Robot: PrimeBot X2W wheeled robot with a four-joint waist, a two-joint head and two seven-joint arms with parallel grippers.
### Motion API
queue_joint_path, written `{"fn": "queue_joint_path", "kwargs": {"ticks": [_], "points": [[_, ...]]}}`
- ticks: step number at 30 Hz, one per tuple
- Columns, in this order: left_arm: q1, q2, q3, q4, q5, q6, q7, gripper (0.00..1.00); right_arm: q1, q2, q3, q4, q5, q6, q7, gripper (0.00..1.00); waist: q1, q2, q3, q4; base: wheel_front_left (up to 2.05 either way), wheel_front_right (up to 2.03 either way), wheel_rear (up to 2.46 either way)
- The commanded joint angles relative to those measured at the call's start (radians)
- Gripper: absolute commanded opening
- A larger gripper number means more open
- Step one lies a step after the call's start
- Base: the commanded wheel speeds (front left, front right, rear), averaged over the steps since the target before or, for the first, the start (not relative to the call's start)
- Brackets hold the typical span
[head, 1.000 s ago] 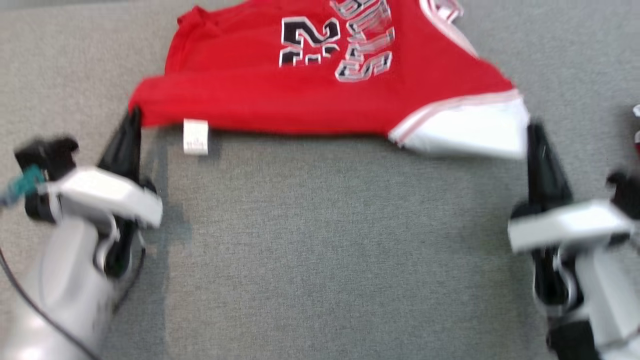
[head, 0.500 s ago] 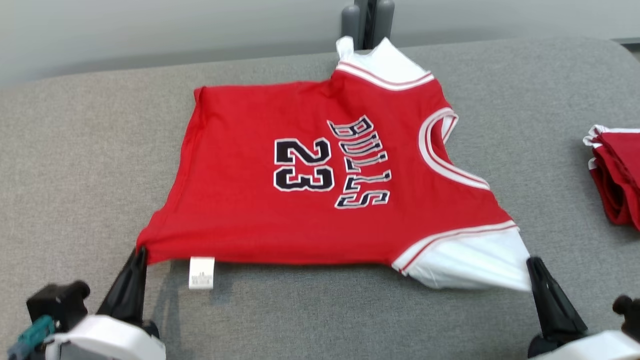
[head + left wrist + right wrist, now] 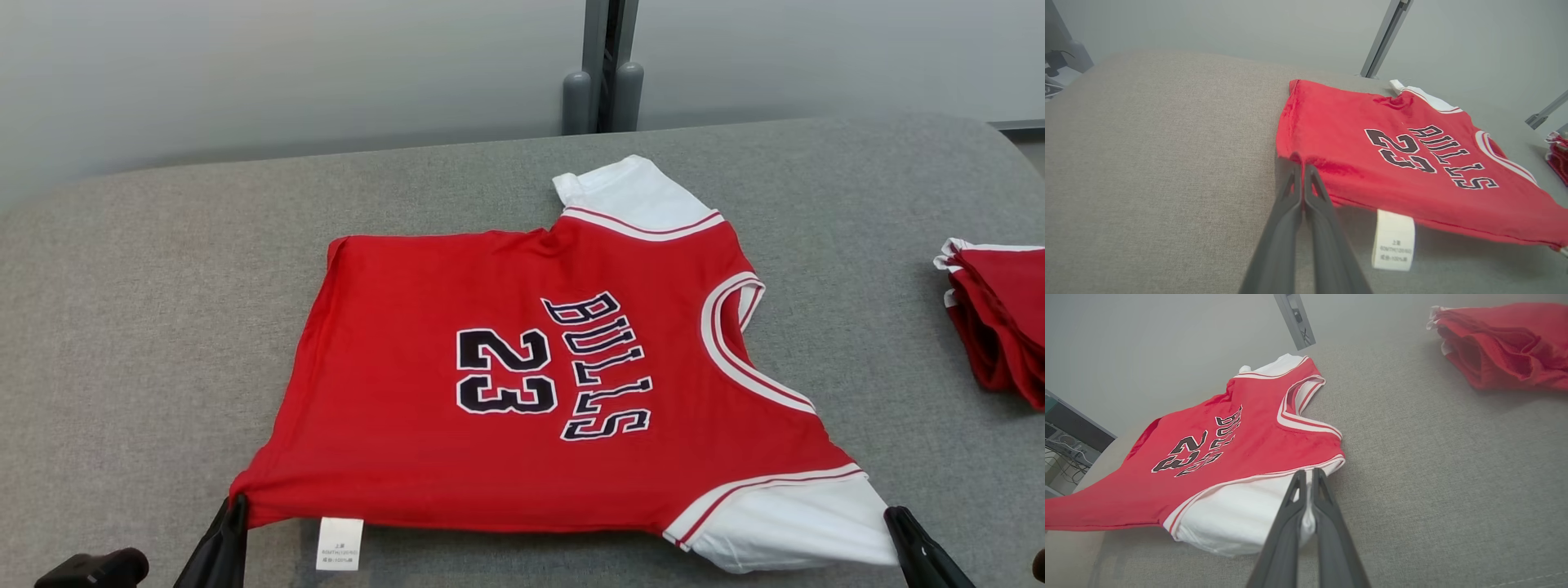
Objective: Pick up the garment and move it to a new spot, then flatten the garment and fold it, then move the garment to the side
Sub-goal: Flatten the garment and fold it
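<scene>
Both fully closed, left gripper (image 3: 1300, 163) pinches the jersey (image 3: 506, 392) by its red hem corner, right gripper (image 3: 1308, 475) by its white sleeve, stretching the edge between them, likely for flattening.

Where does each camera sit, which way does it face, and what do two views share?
Head view: on the head, looking forward and down at the red jersey; left gripper and right gripper tips at bottom corners.
Left wrist view: on the left wrist, looking along shut fingers pinching the jersey's hem corner.
Right wrist view: on the right wrist, looking along shut fingers clamping the white sleeve.
Shared: head and right wrist views both show the red pile.
</scene>
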Motion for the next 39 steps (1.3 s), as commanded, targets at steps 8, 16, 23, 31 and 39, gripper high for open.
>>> {"fn": "queue_joint_path", "kwargs": {"ticks": [8, 16, 23, 31, 39], "points": [[-0.056, 0.036, -0.008, 0.000, 0.001, -0.018, 0.050, 0.00, -0.089, -0.002, -0.001, -0.016, 0.067, 0.000, 0.076, 0.00, 0.0000, -0.0001, 0.024, -0.013, 0.00, 0.00, 0.00], [-0.208, 0.043, -0.013, 0.073, -0.010, -0.083, 0.075, 0.00, -0.325, -0.001, 0.024, 0.100, 0.140, 0.000, 0.073, 0.00, 0.0000, -0.0001, 0.107, -0.029, 0.00, 0.00, 0.00], [-0.319, 0.029, -0.020, 0.180, -0.019, -0.135, 0.066, 0.00, -0.532, -0.002, 0.062, 0.277, 0.141, 0.000, 0.063, 0.00, 0.0000, -0.0001, 0.192, -0.037, 0.00, 0.00, 0.00], [-0.414, 0.000, -0.023, 0.311, -0.046, -0.187, 0.047, 0.00, -0.691, -0.002, 0.074, 0.444, 0.169, 0.000, 0.002, 0.00, 0.0000, -0.0001, 0.265, -0.030, 0.00, 0.00, 0.00], [-0.463, -0.044, -0.022, 0.396, -0.092, -0.240, 0.027, 0.53, -0.762, -0.002, 0.098, 0.548, 0.224, 0.000, -0.079, 0.12, 0.0000, -0.0001, 0.283, -0.020, 0.00, 0.00, 0.00]]}}
